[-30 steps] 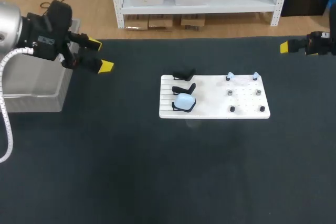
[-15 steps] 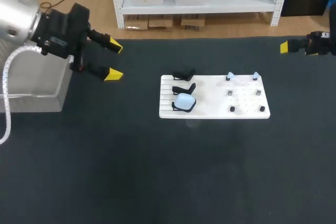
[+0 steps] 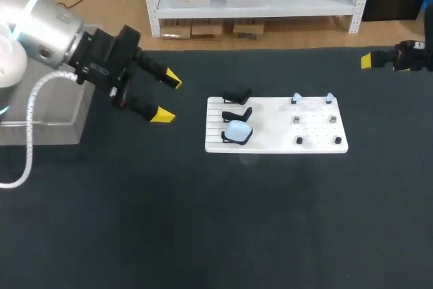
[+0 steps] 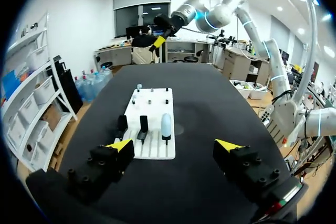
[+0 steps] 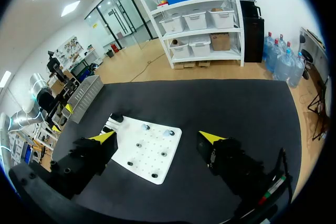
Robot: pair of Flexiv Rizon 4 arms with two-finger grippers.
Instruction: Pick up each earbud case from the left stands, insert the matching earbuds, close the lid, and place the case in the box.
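left end effector spread, empty, short of the board and right end effector spread at the table edge; pale case sits on the frontmost stand – likely light, smooth, slippery – pinch its flat sides.

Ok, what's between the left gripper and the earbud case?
Head view: only bare table and white board edge between left gripper and earbud case.

Dark matte table spans head view's width; even, soft light across surface.
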